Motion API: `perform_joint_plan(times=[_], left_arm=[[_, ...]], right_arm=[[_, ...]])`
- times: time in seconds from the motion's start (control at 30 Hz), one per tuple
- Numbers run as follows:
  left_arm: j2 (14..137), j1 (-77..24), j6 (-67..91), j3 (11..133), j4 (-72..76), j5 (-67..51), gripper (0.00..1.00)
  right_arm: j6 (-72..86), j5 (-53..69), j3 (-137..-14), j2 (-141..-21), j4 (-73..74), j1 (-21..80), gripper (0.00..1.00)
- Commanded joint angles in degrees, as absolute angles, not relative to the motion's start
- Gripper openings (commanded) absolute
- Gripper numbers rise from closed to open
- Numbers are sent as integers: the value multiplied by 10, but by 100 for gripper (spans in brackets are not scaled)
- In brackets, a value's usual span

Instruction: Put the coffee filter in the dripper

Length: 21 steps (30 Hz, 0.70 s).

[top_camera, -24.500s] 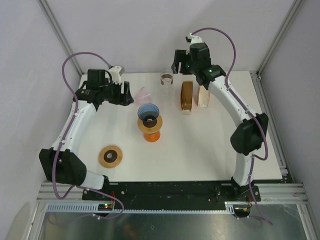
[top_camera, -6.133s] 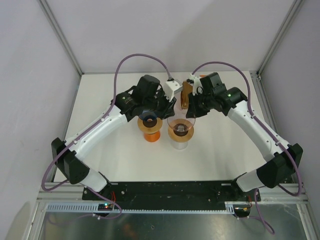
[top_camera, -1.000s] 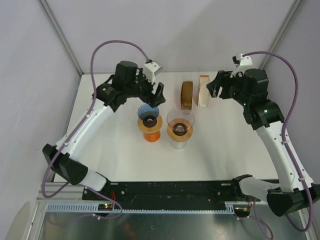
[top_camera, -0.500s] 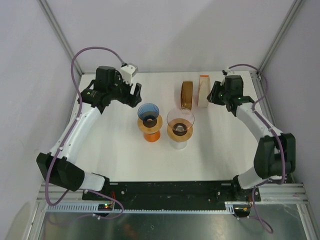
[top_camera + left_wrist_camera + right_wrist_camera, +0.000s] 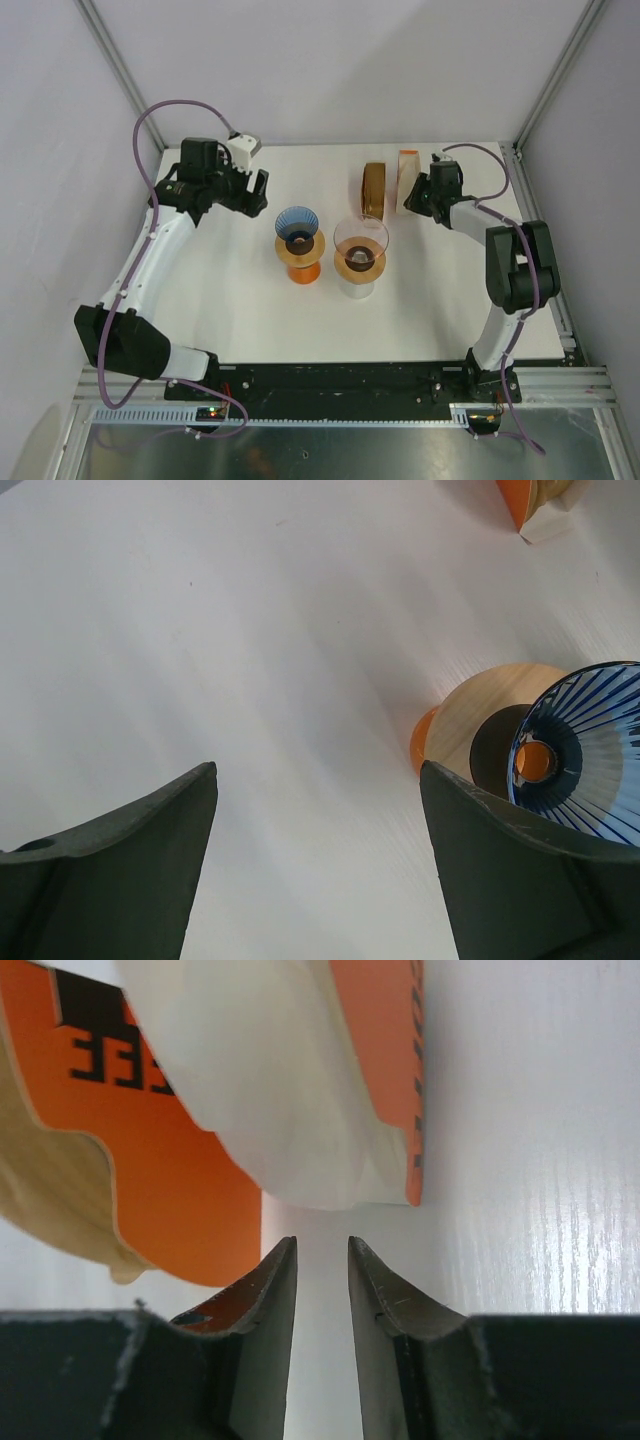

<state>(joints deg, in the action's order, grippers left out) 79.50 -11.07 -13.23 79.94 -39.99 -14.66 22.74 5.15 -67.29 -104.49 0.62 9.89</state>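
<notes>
White table (image 5: 230, 300) fills the floor of a pale-walled cell, and everything on it sits around the blue dripper (image 5: 297, 222) near the middle. Nearest the arm bases, just right of the blue dripper and almost touching it, a clear dripper (image 5: 360, 240) stands upright on a pale base (image 5: 358, 285). The blue dripper itself is perched on a wooden ring over an orange stand (image 5: 303, 272).

Left of the blue dripper and a little farther back hangs the left gripper (image 5: 258, 193). Its fingers (image 5: 130, 860) are spread wide with only bare table between them, and the wrist view catches the ribbed blue dripper at the right edge.

Farther back and to the right of the blue dripper stand two packs on edge — a brown pack (image 5: 373, 190) and, just beside it, the coffee filters (image 5: 407, 180), white in an orange-printed wrapper. The right gripper (image 5: 415, 195) sits low against that pack. Its jaws are drawn almost together, a thin strip of table showing between them, gripping nothing — the filter edges lie just ahead of the tips.
</notes>
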Motion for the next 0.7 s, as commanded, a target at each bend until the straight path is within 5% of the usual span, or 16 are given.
perform_joint_plan(times=[0.0, 0.67], left_arm=[[796, -106, -144, 801, -383, -155, 86], [795, -81, -147, 796, -379, -197, 86]], right_arm=[[269, -11, -668, -1057, -54, 109, 31], [314, -40, -638, -1070, -85, 121, 26]])
